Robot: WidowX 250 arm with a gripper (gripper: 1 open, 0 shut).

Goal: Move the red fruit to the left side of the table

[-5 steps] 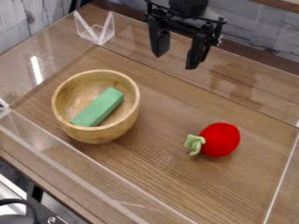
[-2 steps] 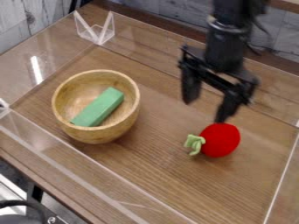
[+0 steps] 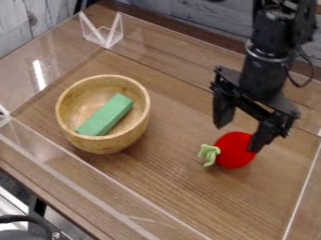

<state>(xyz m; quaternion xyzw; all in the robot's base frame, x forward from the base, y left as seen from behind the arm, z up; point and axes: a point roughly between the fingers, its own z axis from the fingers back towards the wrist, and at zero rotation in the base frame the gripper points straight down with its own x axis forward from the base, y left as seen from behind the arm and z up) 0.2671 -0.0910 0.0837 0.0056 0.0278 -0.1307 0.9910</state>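
Observation:
The red fruit [image 3: 234,155], small and round with a light-green stem at its left, lies on the right part of the brown wood-grain table [image 3: 150,178]. My black gripper [image 3: 245,129] hangs pointing down right over it, jaws open, one finger [image 3: 223,111] behind the fruit's upper left and the other finger [image 3: 266,136] at its right. The fingertips are level with the fruit's top. Nothing is held, and the fruit's upper edge is partly hidden by the fingers.
A round light-wood bowl [image 3: 105,114] with a green rectangular block [image 3: 105,113] in it stands on the left half. Clear acrylic walls [image 3: 100,30] edge the table, with a low one along the near side [image 3: 126,202].
The gripper has travelled from the back centre rightward and toward the camera, and has come down over the red fruit, rolling a little. Its jaws stayed open. Fruit and bowl have not moved.

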